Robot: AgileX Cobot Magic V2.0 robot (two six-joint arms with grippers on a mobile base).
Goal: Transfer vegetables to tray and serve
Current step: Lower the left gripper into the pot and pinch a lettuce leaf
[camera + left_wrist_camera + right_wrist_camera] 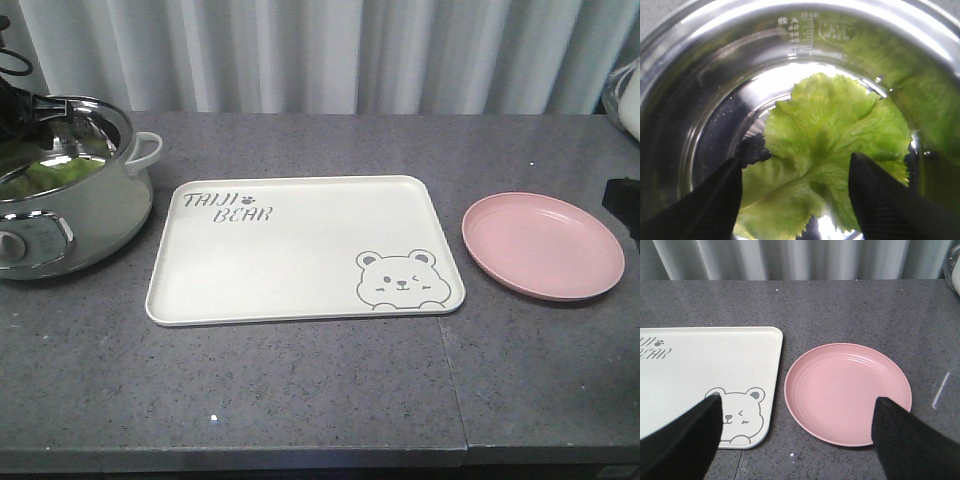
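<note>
Exterior front-facing: the tray (300,250) lies bare between a steel pot (80,215) and a pink plate (545,245), so nothing is transferred yet; left wrist-mounted: the left gripper (795,162) hangs inside the pot, jaws spread either side of the vegetables (830,120), which lie on the pot's bottom, unpinched; right wrist-mounted: the right gripper (797,400) hovers above plate and tray corner, jaws wide apart, holding nothing; grasping, moving and serving are all left to do.
</note>
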